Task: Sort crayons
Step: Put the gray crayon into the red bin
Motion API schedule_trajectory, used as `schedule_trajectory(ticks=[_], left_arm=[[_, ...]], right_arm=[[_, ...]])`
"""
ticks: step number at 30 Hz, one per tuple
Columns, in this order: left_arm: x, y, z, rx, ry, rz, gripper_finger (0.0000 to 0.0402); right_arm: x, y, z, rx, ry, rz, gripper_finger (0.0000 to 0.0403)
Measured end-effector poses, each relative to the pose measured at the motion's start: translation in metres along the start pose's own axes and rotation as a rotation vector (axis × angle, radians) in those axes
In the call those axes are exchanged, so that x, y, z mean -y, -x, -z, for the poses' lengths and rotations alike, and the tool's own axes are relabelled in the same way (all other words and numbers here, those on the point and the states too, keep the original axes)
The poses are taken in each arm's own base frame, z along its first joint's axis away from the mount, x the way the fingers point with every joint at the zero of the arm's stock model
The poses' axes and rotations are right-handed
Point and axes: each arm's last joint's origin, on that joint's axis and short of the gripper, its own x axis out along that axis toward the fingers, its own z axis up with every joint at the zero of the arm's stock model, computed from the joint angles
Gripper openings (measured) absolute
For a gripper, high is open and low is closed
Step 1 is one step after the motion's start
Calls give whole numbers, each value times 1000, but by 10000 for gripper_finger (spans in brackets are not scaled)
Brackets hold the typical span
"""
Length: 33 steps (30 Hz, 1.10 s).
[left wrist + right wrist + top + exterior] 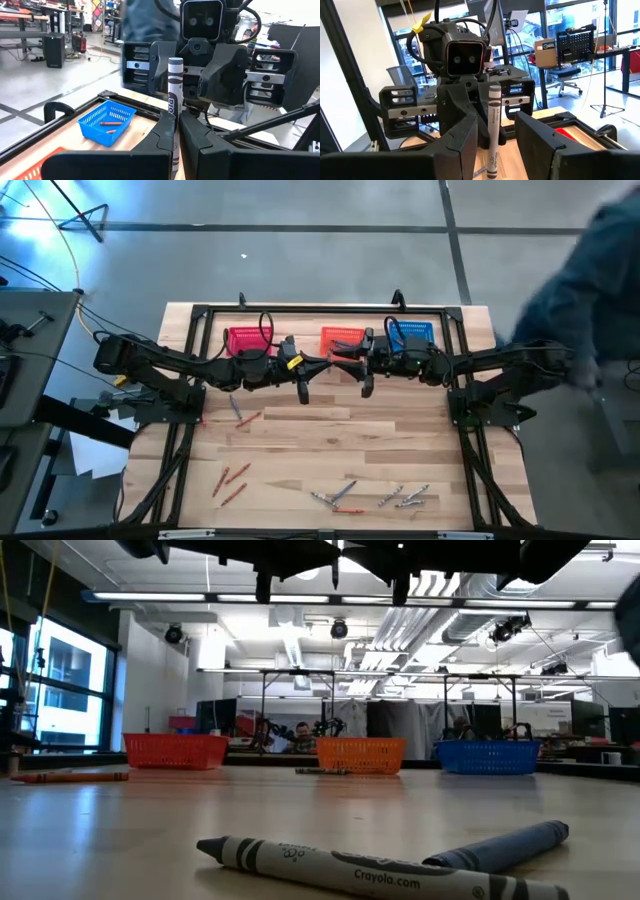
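Above the baskets (343, 338), both tools meet at a grey crayon (174, 95)

We see a large open robotics lab or workshop: exposed ceiling ducts (470, 585) and strip lights above, a polished concrete floor (300, 250), tall windows (55, 680), other framed workbenches (300, 690) behind, a pegboard cart (575, 45), an office chair (567, 80), cardboard box (546, 52), and a seated person (302, 735) in the background.
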Motion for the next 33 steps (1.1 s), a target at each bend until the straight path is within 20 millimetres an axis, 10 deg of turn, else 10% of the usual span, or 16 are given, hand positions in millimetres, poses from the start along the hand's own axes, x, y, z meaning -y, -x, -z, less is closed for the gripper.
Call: schedule_trajectory(ticks=[33], left_arm=[[4, -2, 3, 7, -6, 3, 0]], right_arm=[[-10, -22, 6, 15, 1, 25, 126]])
